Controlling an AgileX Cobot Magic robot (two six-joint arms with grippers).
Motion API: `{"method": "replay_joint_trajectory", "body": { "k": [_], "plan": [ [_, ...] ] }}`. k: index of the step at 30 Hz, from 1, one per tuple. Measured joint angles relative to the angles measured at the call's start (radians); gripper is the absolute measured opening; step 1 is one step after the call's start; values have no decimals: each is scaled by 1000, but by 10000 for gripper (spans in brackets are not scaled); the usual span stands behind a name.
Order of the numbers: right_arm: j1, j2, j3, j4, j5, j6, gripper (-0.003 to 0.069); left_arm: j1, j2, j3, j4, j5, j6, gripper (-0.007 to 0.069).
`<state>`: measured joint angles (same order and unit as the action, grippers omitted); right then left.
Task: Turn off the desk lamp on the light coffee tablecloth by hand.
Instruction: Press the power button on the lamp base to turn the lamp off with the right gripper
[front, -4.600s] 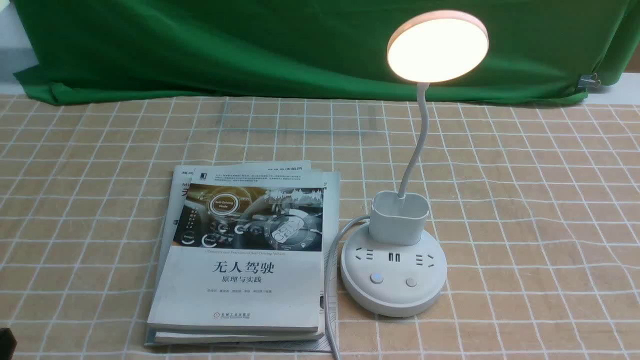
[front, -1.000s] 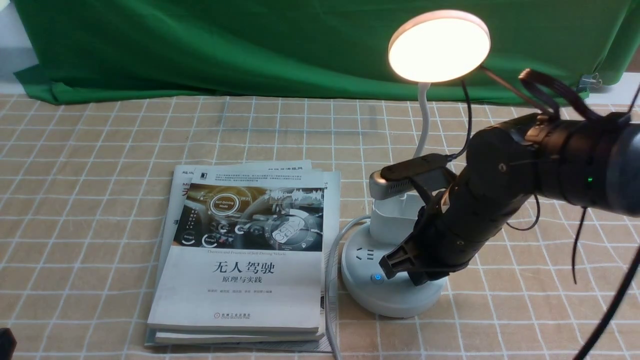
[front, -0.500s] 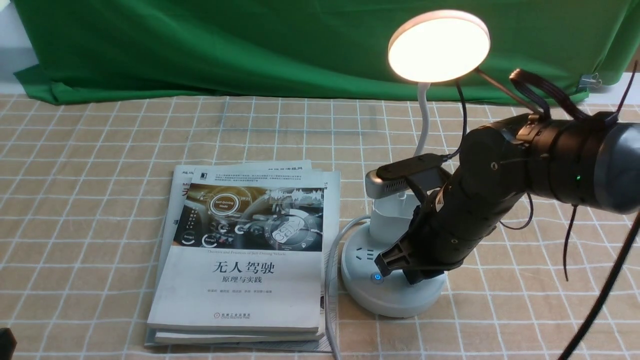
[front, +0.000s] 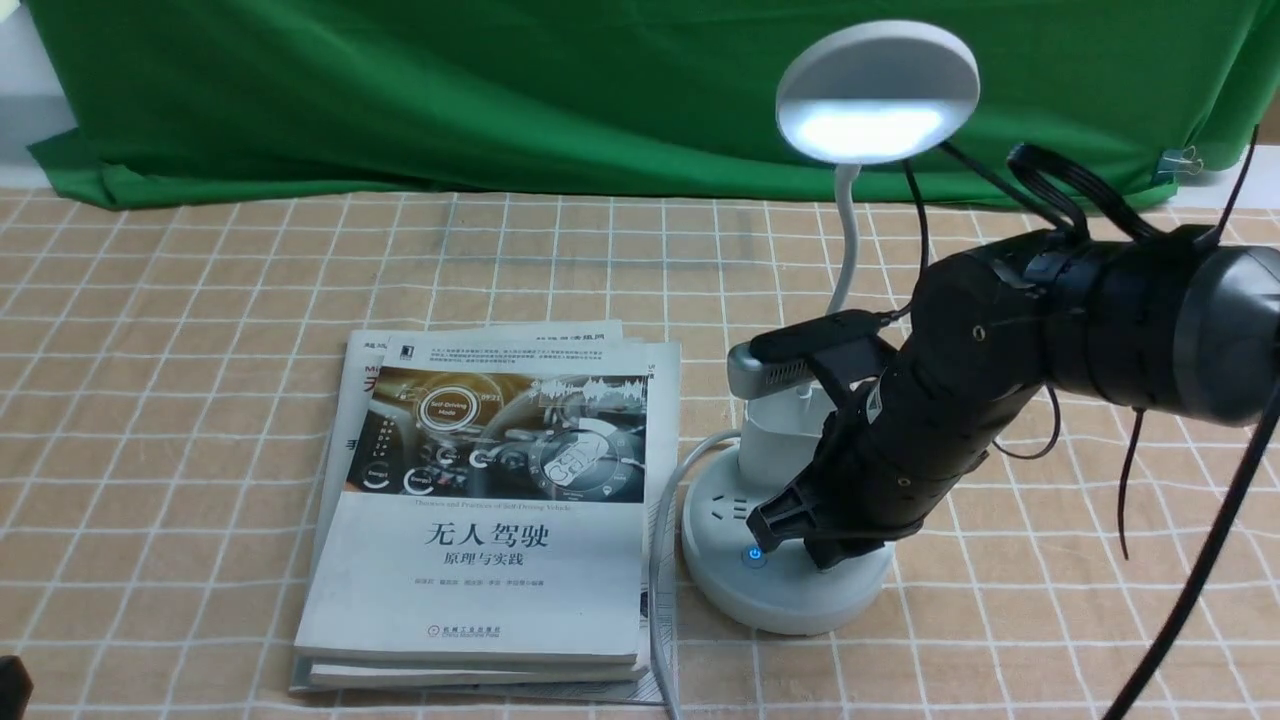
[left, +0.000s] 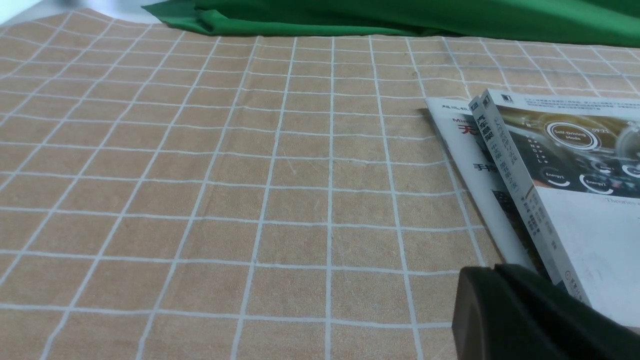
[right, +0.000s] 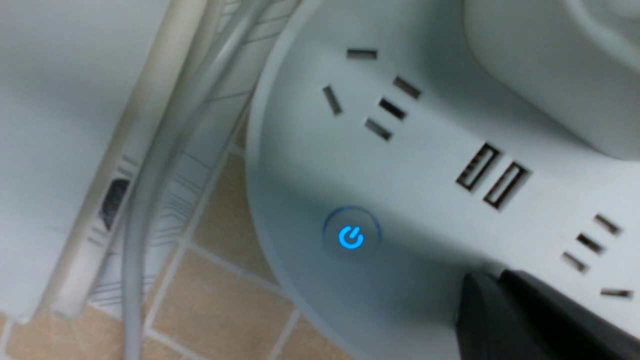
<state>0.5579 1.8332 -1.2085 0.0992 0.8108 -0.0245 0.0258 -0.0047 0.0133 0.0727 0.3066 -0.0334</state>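
Note:
The white desk lamp stands on the light coffee tablecloth. Its disc head shows only a pale white patch, with no warm glow. Its round socket base has a blue-lit power button, also seen in the right wrist view. My right gripper is shut, and its tips press on the base where the second button lies hidden. The arm covers part of the cup holder. My left gripper is shut and empty, low over the cloth beside the books.
A stack of books lies just left of the lamp base, also in the left wrist view. The lamp's white cord runs between books and base. A green backdrop cloth hangs at the back. Black cables trail from the right arm.
The lamp head has gone from a warm bright glow to a pale white patch. My right gripper has come down and far to the left, onto the base.

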Motion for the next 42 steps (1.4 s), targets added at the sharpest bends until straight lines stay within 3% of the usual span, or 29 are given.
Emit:
{"method": "replay_joint_trajectory", "body": {
  "k": [42],
  "plan": [
    [0, 11, 10, 4, -14, -2, 36, 0, 0, 0, 0, 0, -1, 5]
  ]
}}
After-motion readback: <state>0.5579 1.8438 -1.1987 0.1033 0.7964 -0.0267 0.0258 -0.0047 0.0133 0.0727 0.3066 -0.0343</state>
